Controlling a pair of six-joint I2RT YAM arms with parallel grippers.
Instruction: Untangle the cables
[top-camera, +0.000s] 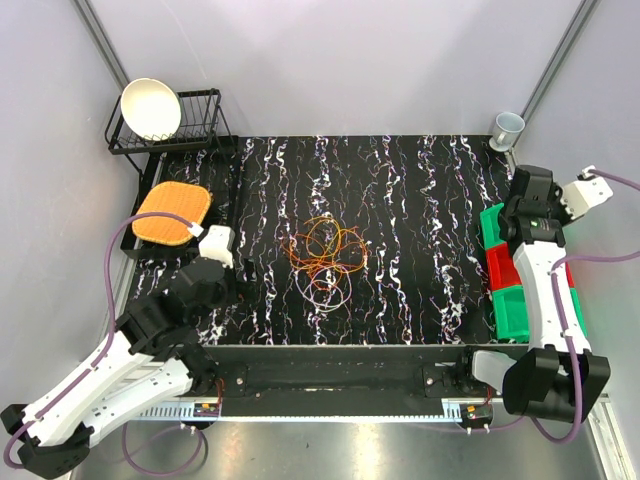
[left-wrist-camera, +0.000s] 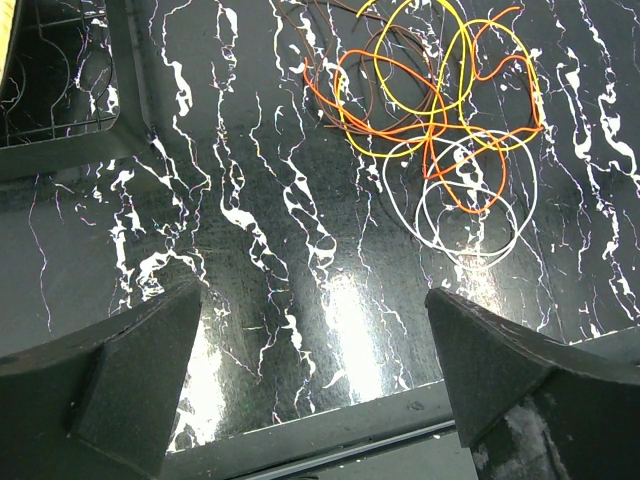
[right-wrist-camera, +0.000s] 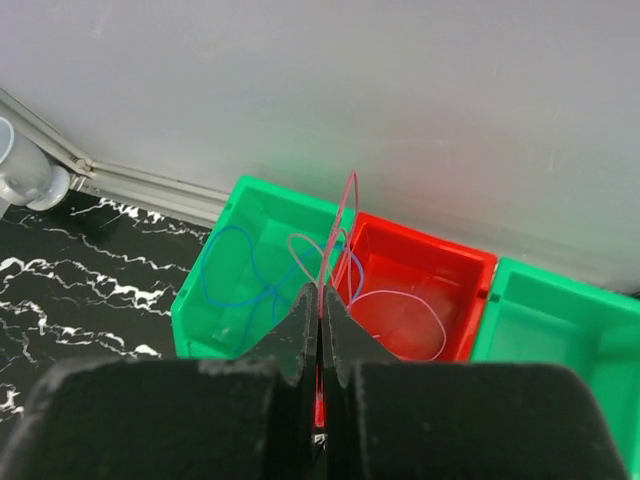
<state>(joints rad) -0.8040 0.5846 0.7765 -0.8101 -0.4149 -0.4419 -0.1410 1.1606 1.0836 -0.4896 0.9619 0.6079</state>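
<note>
right pincer (right-wrist-camera: 320, 305) clamped on pink cable (right-wrist-camera: 352, 195) over red bin (right-wrist-camera: 450, 265); left pincer (left-wrist-camera: 312, 330) wide, empty, near cables (left-wrist-camera: 430, 100)

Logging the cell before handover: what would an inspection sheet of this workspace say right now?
Surface: black marbled table, white veins.
Job's things: cable tangle of orange, yellow and white loops mid-table; blue cable in the green bin; pale loop in the red bin.
Clutter: dish rack holding a bowl, orange mat, cup.
Grippers: left gripper open, empty, short of the tangle; right gripper shut on a pink cable above the bins.
Cables: mauve hoses on both arms, apart from the tangle.
Surroundings: grey walls.
</note>
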